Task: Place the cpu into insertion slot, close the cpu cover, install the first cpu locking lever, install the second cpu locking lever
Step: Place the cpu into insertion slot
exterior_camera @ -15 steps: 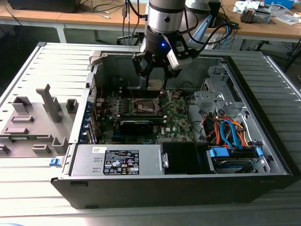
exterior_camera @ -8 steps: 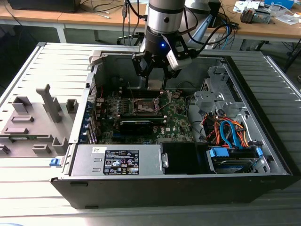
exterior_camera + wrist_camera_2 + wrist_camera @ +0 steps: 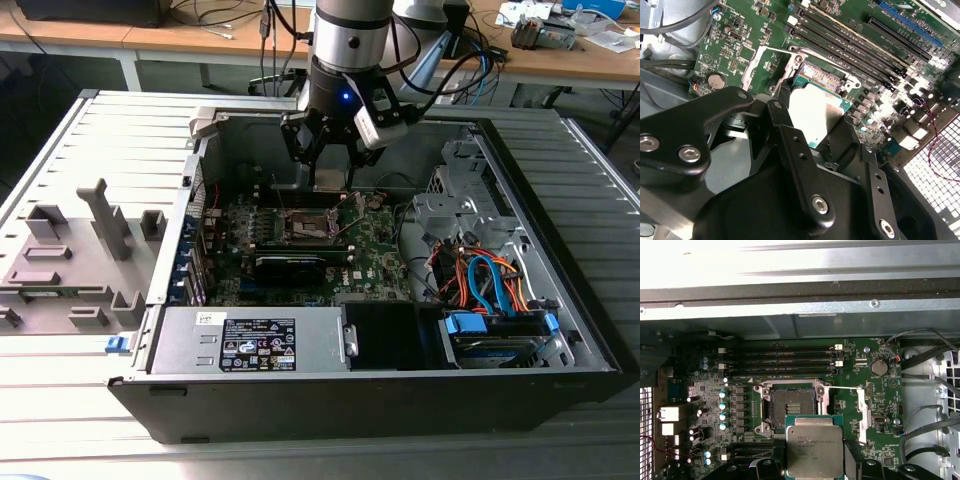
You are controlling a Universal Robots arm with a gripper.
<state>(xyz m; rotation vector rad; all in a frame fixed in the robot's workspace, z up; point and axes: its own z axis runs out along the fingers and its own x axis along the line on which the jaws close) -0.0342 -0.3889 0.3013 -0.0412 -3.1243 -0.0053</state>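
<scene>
CPU (image 3: pixel 328 182) shows in the exterior view as a small pale patch between the fingers of the claw (image 3: pixel 328 176), which hangs from the arm inside an open computer case (image 3: pixel 330 400). It is above the green motherboard (image 3: pixel 370 250), just over the far edge of the insertion slot (image 3: pixel 308 226). A long black card (image 3: pixel 290 266) lies on the near side of the slot. The case rests on a ribbed grey table (image 3: pixel 600 200), with a grey plastic fixture (image 3: pixel 90 240) at the exterior view's left.

In the second wrist view the claw is narrowed to the chip's width. Its black fingers (image 3: pixel 784 107) press on two opposite edges of the CPU (image 3: pixel 815 112), whose pale metal top faces the camera. Beyond the chip the brownish-gold contact field of the insertion slot (image 3: pixel 822 77) lies bare, so the CPU is not seated. The cpu cover (image 3: pixel 751 70) stands swung open beside the slot, and the long black memory slots (image 3: pixel 855 42) run along its other side.

In the first wrist view the CPU (image 3: pixel 815 450) overlaps one edge of the slot's dark rim, and I cannot tell whether it touches. The insertion slot (image 3: pixel 792 405) is uncovered. The cpu cover (image 3: pixel 863 412) is flipped away on the side toward a coin battery (image 3: pixel 879 367).
</scene>
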